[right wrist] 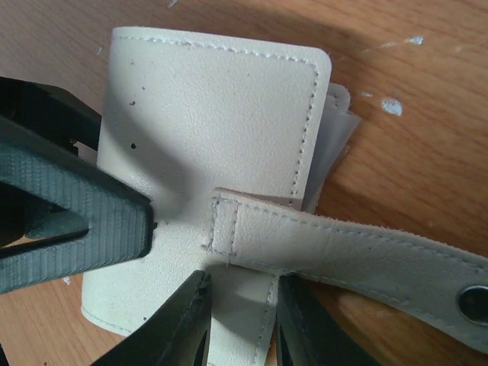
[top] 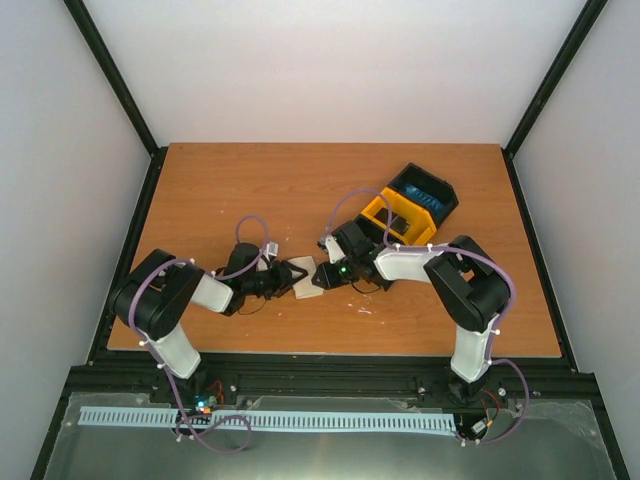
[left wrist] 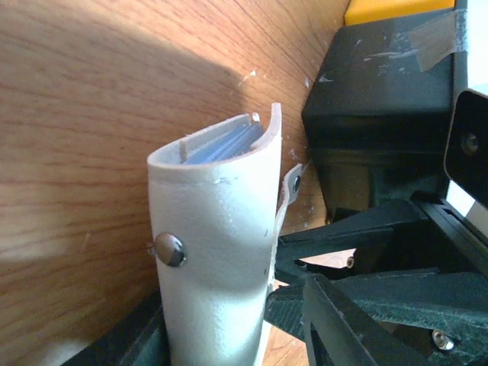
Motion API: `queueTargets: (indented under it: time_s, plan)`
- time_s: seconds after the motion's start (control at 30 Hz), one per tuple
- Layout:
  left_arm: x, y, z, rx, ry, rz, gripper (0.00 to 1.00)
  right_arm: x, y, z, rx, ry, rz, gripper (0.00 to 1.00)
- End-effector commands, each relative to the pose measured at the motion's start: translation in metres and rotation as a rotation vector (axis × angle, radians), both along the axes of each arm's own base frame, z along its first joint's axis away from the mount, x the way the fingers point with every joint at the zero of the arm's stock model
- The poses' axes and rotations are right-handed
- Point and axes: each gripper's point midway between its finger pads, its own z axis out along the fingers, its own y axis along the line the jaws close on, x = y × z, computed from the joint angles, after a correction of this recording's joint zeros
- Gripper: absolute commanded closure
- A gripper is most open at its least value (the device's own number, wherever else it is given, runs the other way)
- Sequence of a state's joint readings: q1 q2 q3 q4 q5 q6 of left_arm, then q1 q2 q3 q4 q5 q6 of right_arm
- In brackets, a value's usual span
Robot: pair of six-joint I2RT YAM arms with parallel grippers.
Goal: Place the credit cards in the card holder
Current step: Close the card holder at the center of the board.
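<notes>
The cream card holder (top: 301, 278) sits mid-table between both grippers. In the left wrist view the card holder (left wrist: 217, 252) stands bowed between my left gripper's (left wrist: 213, 339) jaws, which are closing on it. Blue-grey credit cards (left wrist: 221, 145) show edge-on in its open top. Its snap stud (left wrist: 169, 249) faces the camera. In the right wrist view the left gripper's ribbed pad (right wrist: 76, 221) presses the holder's face (right wrist: 213, 114). My right gripper (right wrist: 244, 324) has its fingers apart, tips against the holder below its loose strap (right wrist: 358, 252). Pale card edges (right wrist: 335, 141) poke out beside it.
A black-and-yellow compartment tray (top: 412, 203) stands behind the right arm, close to its wrist; its black wall (left wrist: 381, 84) rises just past the holder in the left wrist view. The wooden table (top: 250, 190) is walled on three sides by white panels.
</notes>
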State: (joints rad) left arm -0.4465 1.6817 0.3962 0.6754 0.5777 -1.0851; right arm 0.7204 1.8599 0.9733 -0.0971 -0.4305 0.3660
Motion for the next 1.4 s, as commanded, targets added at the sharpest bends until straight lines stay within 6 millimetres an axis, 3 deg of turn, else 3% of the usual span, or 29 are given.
queueTargets:
  time_s: [0.0, 0.13, 0.27, 0.37, 0.47, 0.63, 0.77, 0.9, 1.0, 1.1, 1.2, 1.37]
  plan:
    - [-0.017, -0.001, -0.023, 0.051, 0.073, -0.069, 0.66, -0.024, -0.019, -0.039, -0.102, 0.101, 0.023, 0.76]
    - [-0.009, 0.006, -0.022, 0.133, 0.014, -0.063, 0.85, -0.013, -0.021, -0.024, -0.102, 0.040, -0.011, 0.72]
    - [0.005, 0.003, 0.002, 0.197, -0.140, -0.117, 0.99, 0.001, -0.022, 0.021, -0.050, -0.066, -0.085, 0.65]
    - [0.015, -0.004, 0.031, 0.261, -0.300, -0.167, 1.00, 0.010, -0.024, 0.082, 0.054, -0.169, -0.160, 0.58]
    - [0.020, -0.012, 0.058, 0.321, -0.443, -0.200, 0.99, 0.015, -0.039, 0.131, 0.120, -0.262, -0.264, 0.48]
    - [0.017, -0.021, 0.112, 0.386, -0.761, -0.221, 0.99, 0.016, -0.064, 0.176, 0.142, -0.253, -0.435, 0.38]
    - [0.016, -0.027, 0.180, 0.478, -1.136, -0.188, 0.99, 0.011, -0.058, 0.225, 0.303, -0.227, -0.482, 0.27]
    - [-0.001, -0.025, 0.243, 0.541, -1.564, -0.165, 0.99, 0.009, -0.054, 0.277, 0.436, -0.199, -0.520, 0.25]
    - [-0.025, -0.029, 0.267, 0.622, -1.898, -0.237, 0.99, 0.009, -0.053, 0.302, 0.533, -0.166, -0.560, 0.24]
    - [-0.013, -0.027, 0.279, 0.805, -2.014, -0.243, 0.99, 0.004, -0.047, 0.333, 0.710, -0.158, -0.539, 0.24]
    - [-0.009, -0.028, 0.290, 0.895, -2.087, -0.251, 0.99, 0.000, -0.038, 0.346, 0.771, -0.131, -0.495, 0.26]
    - [-0.012, -0.031, 0.306, 0.966, -2.213, -0.245, 0.99, 0.003, -0.031, 0.324, 0.674, -0.019, -0.523, 0.30]
